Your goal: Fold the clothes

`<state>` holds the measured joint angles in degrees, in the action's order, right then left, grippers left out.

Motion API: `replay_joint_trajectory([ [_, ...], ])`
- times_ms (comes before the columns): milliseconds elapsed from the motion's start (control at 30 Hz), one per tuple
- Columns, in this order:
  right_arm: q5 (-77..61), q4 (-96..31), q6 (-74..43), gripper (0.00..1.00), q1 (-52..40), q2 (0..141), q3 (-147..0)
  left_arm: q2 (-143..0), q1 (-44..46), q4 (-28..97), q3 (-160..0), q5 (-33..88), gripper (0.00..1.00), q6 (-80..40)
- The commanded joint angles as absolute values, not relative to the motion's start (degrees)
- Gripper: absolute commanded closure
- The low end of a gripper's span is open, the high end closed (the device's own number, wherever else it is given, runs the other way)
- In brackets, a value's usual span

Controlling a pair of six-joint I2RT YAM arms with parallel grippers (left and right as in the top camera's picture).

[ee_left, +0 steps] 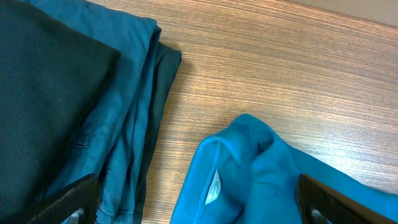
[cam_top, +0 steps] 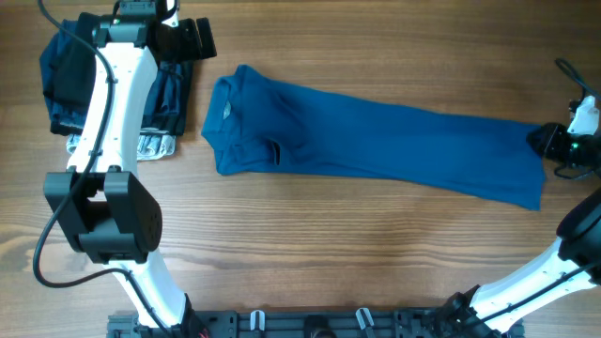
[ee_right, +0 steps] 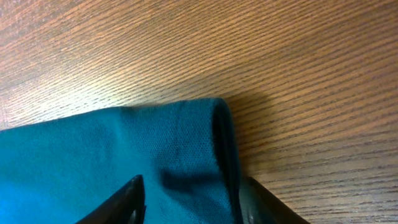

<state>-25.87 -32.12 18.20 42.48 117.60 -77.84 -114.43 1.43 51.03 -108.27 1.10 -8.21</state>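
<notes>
One T-shirt (cam_top: pixel 376 141): we judged it soft, limp, light, best pinched at the hem (ee_right: pixel 219 140). Right tool (ee_right: pixel 189 196) stood half open astride that hem, gripping nothing; left tool (ee_left: pixel 199 202) gaped, empty.

The T-shirt (cam_top: pixel 376 141) is plain medium blue, the table (cam_top: pixel 357 258) light-brown wood grain, the folded pile (cam_top: pixel 171 99) black, navy and speckled grey.

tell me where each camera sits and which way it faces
overhead: fixed above the table, facing straight down on the blue T-shirt and folded stack; both arms show.
left wrist: on the left arm, facing down at collar and stack; left gripper fingers at bottom corners.
right wrist: low over the hem; right gripper fingers at bottom edge.
shared: overhead and left wrist both show the collar label.
</notes>
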Motion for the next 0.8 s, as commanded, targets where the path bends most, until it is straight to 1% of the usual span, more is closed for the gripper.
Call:
replay_joint_trajectory([
  [0,-27.7,-32.2,17.8,0.60,41.6,117.7,-79.1,-114.8,1.4,50.9,-108.1,0.8,0.00,-8.1],
  [33,-27.9,-32.4,17.8,0.61,41.5,117.7,-79.1,-114.8,1.4,50.9,-108.1,0.8,0.00,-8.1],
  [267,-27.9,-33.3,18.0,0.63,41.2,117.8,-78.7,-114.8,1.4,50.9,-108.1,0.8,0.00,-8.1],
  [400,-28.6,-33.3,18.0,0.71,41.2,117.8,-78.7,-114.8,1.4,50.9,-108.1,0.8,0.00,-8.1],
  [433,-29.3,-33.3,18.0,0.75,41.2,117.8,-78.7,-114.8,1.4,50.9,-108.1,0.8,0.00,-8.1],
  [467,-30.1,-33.3,18.0,0.84,41.2,117.8,-78.7,-114.8,1.4,50.9,-108.1,0.8,0.00,-8.1],
  [500,-30.1,-33.3,18.0,0.86,41.2,117.8,-78.7,-114.8,1.4,50.9,-108.1,0.8,0.00,-8.1],
  [567,-30.1,-33.0,18.0,0.94,41.2,117.8,-78.7,-114.8,1.4,50.9,-108.1,0.8,0.00,-8.1],
  [667,-32.3,-32.0,17.7,0.96,41.2,117.8,-78.8,-114.8,1.4,50.9,-108.1,0.8,0.00,-8.1],
  [767,-32.9,-30.6,14.0,0.96,41.2,117.8,-79.2,-114.8,1.4,50.9,-108.1,0.8,0.00,-8.1],
])
